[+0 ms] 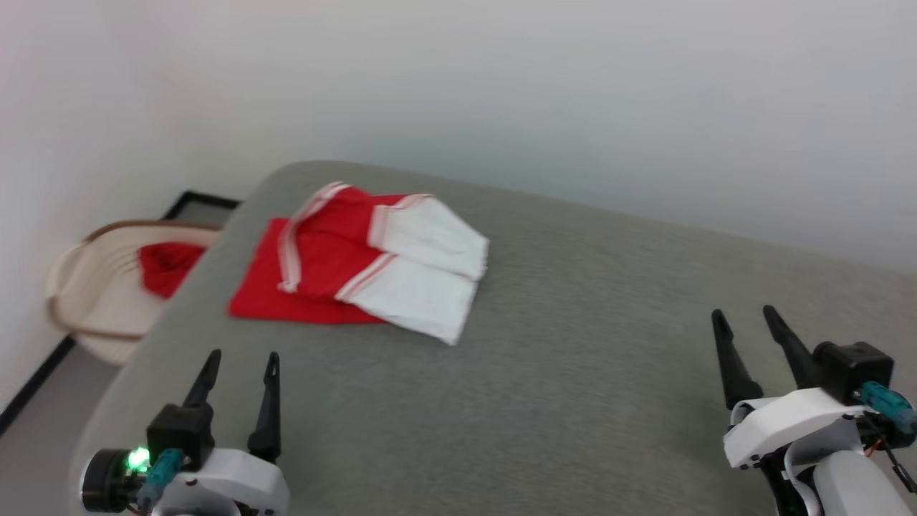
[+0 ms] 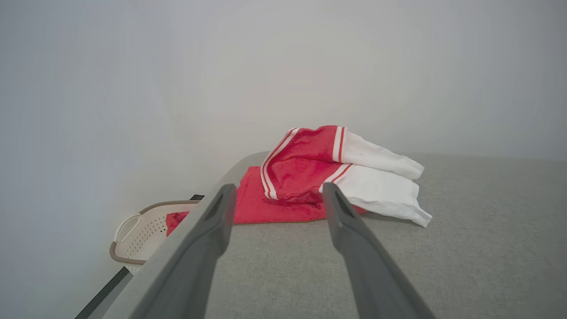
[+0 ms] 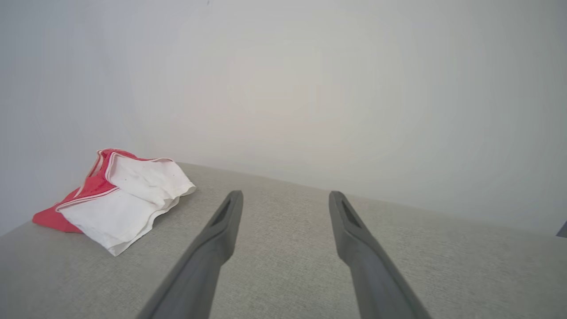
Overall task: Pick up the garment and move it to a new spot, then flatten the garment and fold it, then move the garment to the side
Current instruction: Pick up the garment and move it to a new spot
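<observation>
The garment (image 1: 337, 269), red with white sleeves and striped trim, lies rumpled and loosely folded over at the far left of the grey padded table (image 1: 573, 358). Both white sleeves lie on top, pointing right. It also shows in the left wrist view (image 2: 301, 173) and the right wrist view (image 3: 119, 199). My left gripper (image 1: 242, 365) hovers open at the near left, well short of the garment, nothing between its fingers. At the near right, my right gripper (image 1: 746, 321) is open and empty, far from the garment.
A cream perforated basket (image 1: 93, 287) stands on the floor beyond the table's left edge, holding a small red cloth (image 1: 166, 264). A pale wall runs behind the table. A dark baseboard line (image 1: 36, 383) follows the floor at left.
</observation>
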